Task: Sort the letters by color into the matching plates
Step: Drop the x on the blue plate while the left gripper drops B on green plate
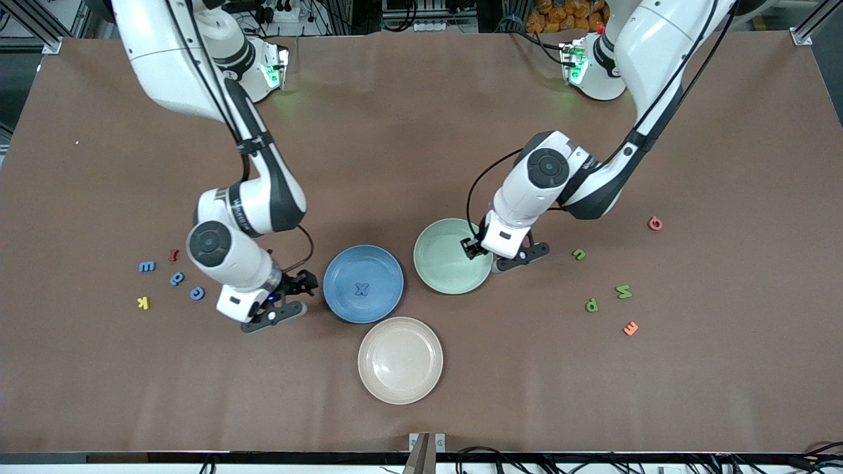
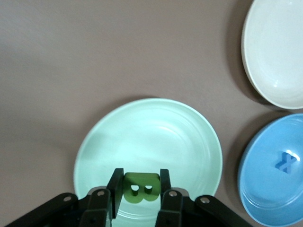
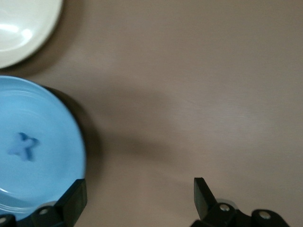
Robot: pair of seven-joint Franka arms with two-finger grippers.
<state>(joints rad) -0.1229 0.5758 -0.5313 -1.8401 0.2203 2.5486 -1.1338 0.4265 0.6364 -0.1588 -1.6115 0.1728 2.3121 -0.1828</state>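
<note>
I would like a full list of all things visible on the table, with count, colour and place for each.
Blue plate: one, mid table, holding a blue letter X.
Pale green plate: one, beside the blue plate, toward the left arm's end.
Cream plate: one, nearer the front camera than both others.
Blue letters: three on the table, toward the right arm's end.
Green letters: three on the table, toward the left arm's end.
Green letter B: one, held over the green plate.
Other letters: one red and one yellow by the blue ones; one red and one orange by the green ones.
Left gripper: shut on the B.
Right gripper: open, beside the blue plate.
</note>
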